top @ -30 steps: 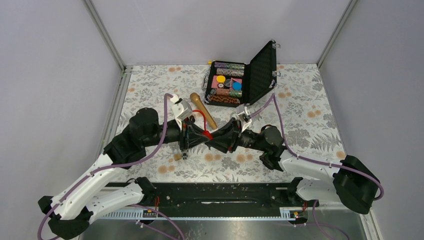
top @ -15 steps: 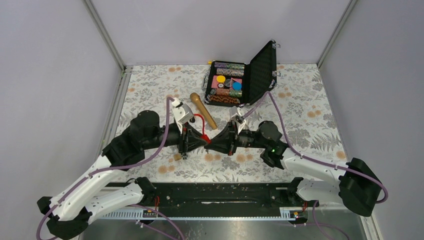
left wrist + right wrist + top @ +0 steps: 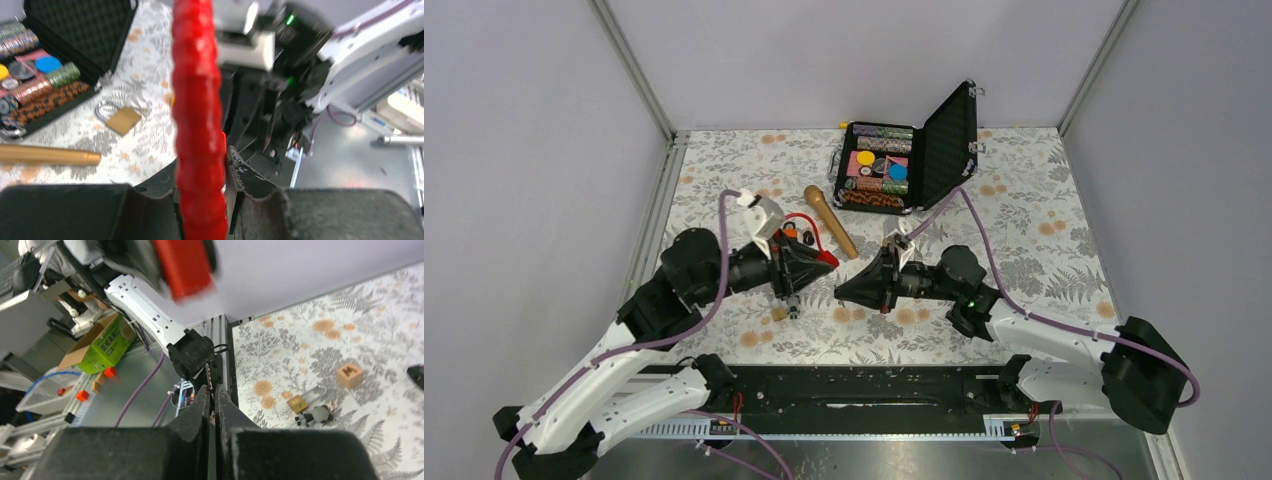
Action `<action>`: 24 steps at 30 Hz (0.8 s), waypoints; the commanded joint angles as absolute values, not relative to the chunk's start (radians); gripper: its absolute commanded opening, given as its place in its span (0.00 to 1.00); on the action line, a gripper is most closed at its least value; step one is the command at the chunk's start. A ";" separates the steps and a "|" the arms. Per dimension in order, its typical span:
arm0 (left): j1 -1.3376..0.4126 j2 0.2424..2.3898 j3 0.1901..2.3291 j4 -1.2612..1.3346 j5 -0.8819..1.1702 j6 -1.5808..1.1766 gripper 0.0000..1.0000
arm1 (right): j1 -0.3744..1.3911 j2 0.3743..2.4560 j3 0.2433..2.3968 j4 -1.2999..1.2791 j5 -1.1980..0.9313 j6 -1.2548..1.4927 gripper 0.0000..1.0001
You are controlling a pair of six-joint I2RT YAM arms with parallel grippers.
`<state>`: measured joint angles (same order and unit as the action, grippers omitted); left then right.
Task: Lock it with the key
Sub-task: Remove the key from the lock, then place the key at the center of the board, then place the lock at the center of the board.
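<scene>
My left gripper [image 3: 817, 262] is shut on a red cable lock [image 3: 826, 258], held above the table. In the left wrist view the red ribbed cable [image 3: 197, 100] stands clamped between the fingers of that gripper [image 3: 202, 165]. My right gripper [image 3: 842, 291] points left at it, a short gap away. In the right wrist view its jaws [image 3: 214, 392] are closed with a thin slit; a small sliver, seemingly the key, sits between them. The red lock body [image 3: 182, 262] shows blurred at the top there.
A brass padlock [image 3: 298, 402] with a small black-and-white charm [image 3: 320, 414] and a wooden cube [image 3: 350, 375] lie below the left gripper. Another brass padlock [image 3: 120, 119] lies by an open black case [image 3: 944, 150] of poker chips. A wooden pin [image 3: 830, 221] lies nearby.
The two gripper tips were together at the red lock. My left gripper has drawn back to the left with the lock, and the tips now stand apart.
</scene>
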<state>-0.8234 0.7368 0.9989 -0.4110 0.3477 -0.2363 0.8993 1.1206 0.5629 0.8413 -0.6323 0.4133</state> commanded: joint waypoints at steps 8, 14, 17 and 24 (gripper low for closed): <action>-0.812 0.701 0.957 -0.146 0.274 -0.335 0.00 | 0.898 1.115 0.528 0.893 -0.462 0.506 0.00; -0.812 0.779 0.951 -0.238 0.225 -0.350 0.00 | 0.896 0.964 0.548 0.331 -0.065 0.447 0.00; -0.812 0.879 0.910 -0.246 0.253 -0.405 0.00 | 0.895 0.905 0.520 0.117 0.127 0.521 0.00; -0.873 1.225 0.793 -0.031 0.282 -0.608 0.00 | 0.883 0.879 0.398 0.006 0.357 0.719 0.00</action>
